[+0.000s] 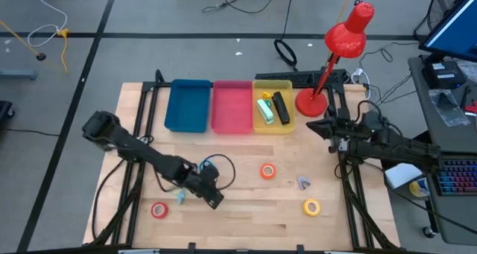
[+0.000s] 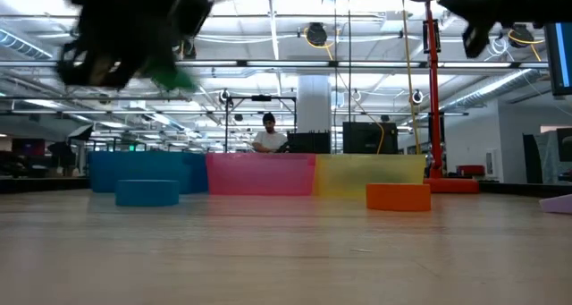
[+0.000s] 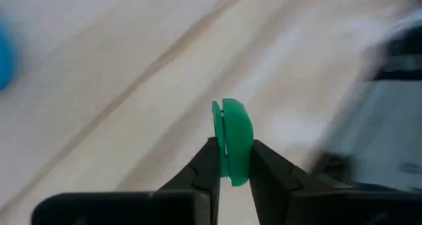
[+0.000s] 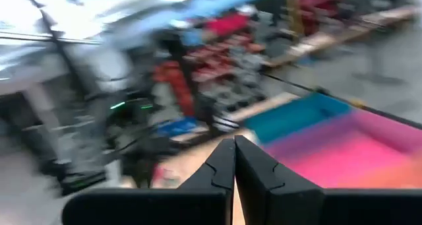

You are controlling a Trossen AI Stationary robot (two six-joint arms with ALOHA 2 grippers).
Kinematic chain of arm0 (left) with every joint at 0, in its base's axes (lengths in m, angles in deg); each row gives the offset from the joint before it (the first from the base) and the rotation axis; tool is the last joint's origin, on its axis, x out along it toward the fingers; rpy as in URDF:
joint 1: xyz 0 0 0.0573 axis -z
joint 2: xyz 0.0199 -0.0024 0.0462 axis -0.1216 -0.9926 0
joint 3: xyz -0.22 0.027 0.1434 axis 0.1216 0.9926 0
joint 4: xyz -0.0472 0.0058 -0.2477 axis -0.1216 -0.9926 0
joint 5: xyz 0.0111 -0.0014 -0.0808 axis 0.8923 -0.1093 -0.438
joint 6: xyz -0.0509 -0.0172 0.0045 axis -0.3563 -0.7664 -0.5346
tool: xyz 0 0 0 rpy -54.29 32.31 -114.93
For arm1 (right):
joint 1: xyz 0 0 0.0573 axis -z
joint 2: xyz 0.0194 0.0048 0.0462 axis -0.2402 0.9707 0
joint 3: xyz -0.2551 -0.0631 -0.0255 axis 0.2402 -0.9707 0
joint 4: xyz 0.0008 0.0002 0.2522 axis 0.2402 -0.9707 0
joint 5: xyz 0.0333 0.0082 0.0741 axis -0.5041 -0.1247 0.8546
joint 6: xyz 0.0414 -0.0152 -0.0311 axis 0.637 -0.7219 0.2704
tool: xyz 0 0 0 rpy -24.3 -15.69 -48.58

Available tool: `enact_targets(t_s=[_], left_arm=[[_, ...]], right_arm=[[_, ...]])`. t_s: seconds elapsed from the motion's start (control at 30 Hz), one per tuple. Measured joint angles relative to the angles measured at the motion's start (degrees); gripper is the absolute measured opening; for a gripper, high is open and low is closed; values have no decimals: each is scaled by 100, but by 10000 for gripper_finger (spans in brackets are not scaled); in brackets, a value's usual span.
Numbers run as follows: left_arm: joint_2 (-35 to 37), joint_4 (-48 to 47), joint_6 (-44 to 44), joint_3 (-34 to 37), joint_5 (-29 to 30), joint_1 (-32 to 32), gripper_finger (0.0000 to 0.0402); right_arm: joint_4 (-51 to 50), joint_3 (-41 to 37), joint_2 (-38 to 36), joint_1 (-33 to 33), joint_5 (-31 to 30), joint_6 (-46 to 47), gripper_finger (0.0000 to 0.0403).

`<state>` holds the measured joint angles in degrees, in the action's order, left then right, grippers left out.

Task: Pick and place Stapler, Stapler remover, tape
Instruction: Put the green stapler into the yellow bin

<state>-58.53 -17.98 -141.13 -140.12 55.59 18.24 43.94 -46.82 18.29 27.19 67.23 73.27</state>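
Note:
My left gripper (image 1: pixel 214 199) hovers over the near-left part of the table, shut on a small green piece (image 3: pixel 232 139) with a slit down its middle. It is raised above the wood (image 2: pixel 170 72). A blue tape roll (image 1: pixel 181 197) lies flat beside it. The red roll (image 1: pixel 159 209), the orange roll (image 1: pixel 267 170) and the yellow roll (image 1: pixel 311 206) also lie flat on the table. A small grey-purple piece (image 1: pixel 302 182) rests near the yellow roll. The black stapler (image 1: pixel 281 107) lies in the yellow tray (image 1: pixel 291 127). My right gripper (image 4: pixel 234 149) moves, shut, by the lamp base. My left gripper pinches the green piece's lower part (image 3: pixel 232 169) between its two fingers, one on each flat side. The rounded end sticks out beyond the fingertips (image 3: pixel 210 152). The piece is lifted clear of the table.
Blue (image 1: pixel 186 105), pink (image 1: pixel 232 105) and yellow trays stand in a row at the far edge. A red desk lamp (image 1: pixel 328 68) stands at the far right. Green and yellow bits (image 1: pixel 264 109) lie beside the stapler. A person (image 2: pixel 268 137) is in the room behind.

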Motion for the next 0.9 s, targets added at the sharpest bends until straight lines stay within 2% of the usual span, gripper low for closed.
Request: enact_targets(t_s=[0.13,0.23,0.37,0.5,0.73,0.9], left_arm=[[445,885,638,-9,641,-192,71],[663,1592,1278,-9,1058,-409,67],[743,2444,2076,-18,1152,-730,55],[748,2797,2523,-18,1101,-1045,59],[748,2858,3045,-18,1007,-1586,71],[748,2933,3305,-18,734,-1933,72]], right_arm=[[1138,4,598,-16,878,-83,3],[1927,4,1266,-142,1252,-192,4],[2848,2,2319,-438,1260,-359,7],[3859,-2,3344,-664,1251,-432,33],[5497,2,4739,-742,771,-73,121],[5799,260,5421,-728,465,67,183]])
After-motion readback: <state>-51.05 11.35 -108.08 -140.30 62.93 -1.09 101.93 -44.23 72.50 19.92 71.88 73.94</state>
